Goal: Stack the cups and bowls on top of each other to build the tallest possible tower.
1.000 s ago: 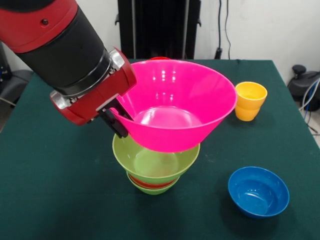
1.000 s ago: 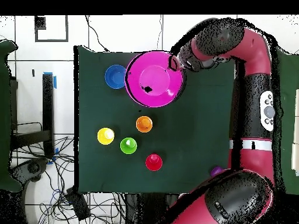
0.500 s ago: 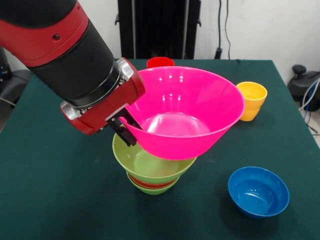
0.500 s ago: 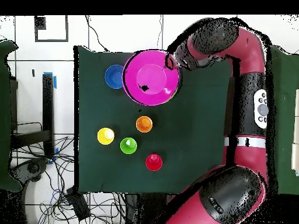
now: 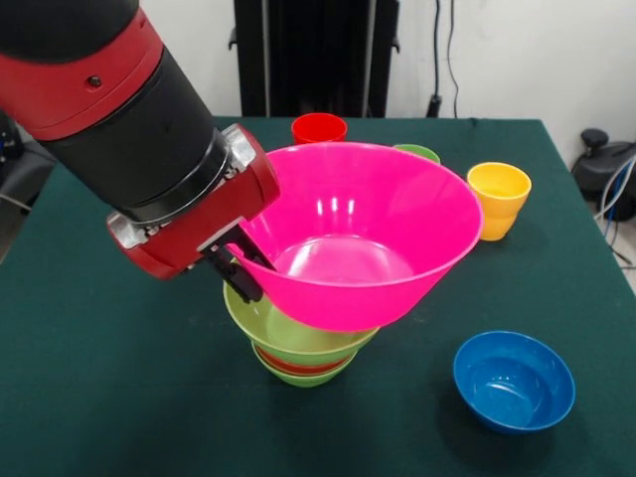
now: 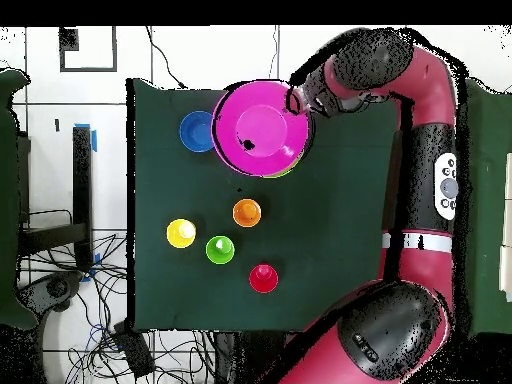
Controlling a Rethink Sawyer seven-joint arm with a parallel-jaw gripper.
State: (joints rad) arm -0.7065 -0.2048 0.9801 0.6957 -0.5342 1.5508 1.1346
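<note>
My gripper (image 5: pixel 241 270) (image 6: pixel 293 101) is shut on the left rim of the huge pink bowl (image 5: pixel 360 234) (image 6: pixel 260 130), which hangs tilted just over the tower (image 5: pixel 298 343). That tower is a large lime green bowl (image 5: pixel 288 331) nested on a red-orange and a smaller green one. The blue bowl (image 5: pixel 514 380) (image 6: pixel 196 131) sits alone near the front right. A red cup (image 5: pixel 318 127) (image 6: pixel 263 278), a light green cup (image 5: pixel 418 152) (image 6: pixel 220 249) and an orange cup (image 5: pixel 498 200) (image 6: pixel 246 212) stand behind the pink bowl. The yellow cup (image 6: pixel 181 233) shows from overhead. No purple cup is visible.
The green table (image 5: pixel 99 378) runs to an edge at the front. My arm (image 5: pixel 119 119) (image 6: pixel 425 180) covers the table's back left in the front view. Cables (image 6: pixel 90 300) lie on the floor beside the table in the overhead view.
The pink bowl has swung right and sunk lower over the green pile; the gripper keeps its hold on the rim. The light green cup has come into sight behind it.
</note>
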